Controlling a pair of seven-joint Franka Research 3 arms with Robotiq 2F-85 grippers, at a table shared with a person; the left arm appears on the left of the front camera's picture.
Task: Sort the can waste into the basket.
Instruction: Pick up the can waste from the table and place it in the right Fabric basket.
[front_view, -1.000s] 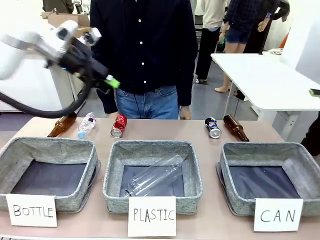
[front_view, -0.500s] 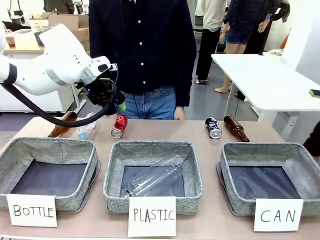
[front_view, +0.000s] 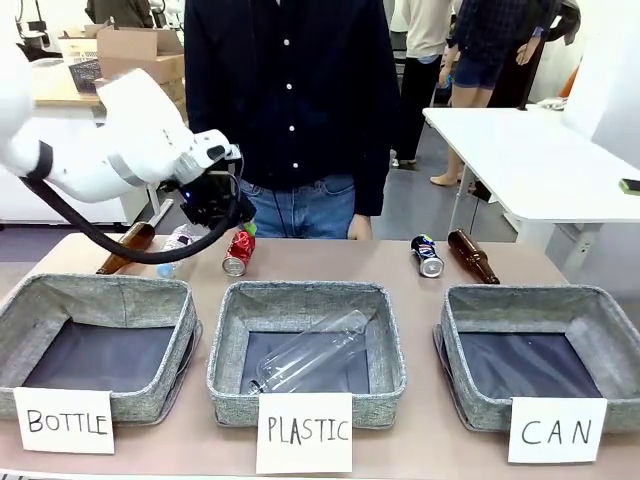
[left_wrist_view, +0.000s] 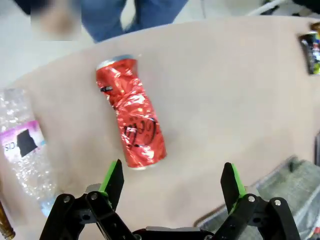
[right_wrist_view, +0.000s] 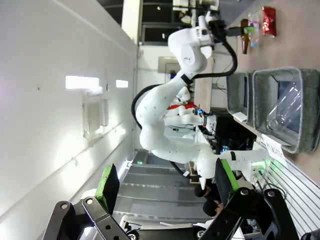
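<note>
Your left pincer (left_wrist_view: 172, 175) hangs spread above the dented red can (left_wrist_view: 131, 119) lying on the tabletop's (left_wrist_view: 225, 90) far side. Close off-centre and it could roll away or nudge the bottle (left_wrist_view: 25, 150).

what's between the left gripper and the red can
Nothing visible. In the left wrist view the left gripper hangs open above the red can, with only bare table between. The crumpled plastic bottle lies off to one side, apart from the can.

Front cam: fixed, faces person (front_view: 290, 100) across table (front_view: 400, 262). L wrist cam: close over red can (left_wrist_view: 132, 120). R wrist: sideways, distant. All share that can.
</note>
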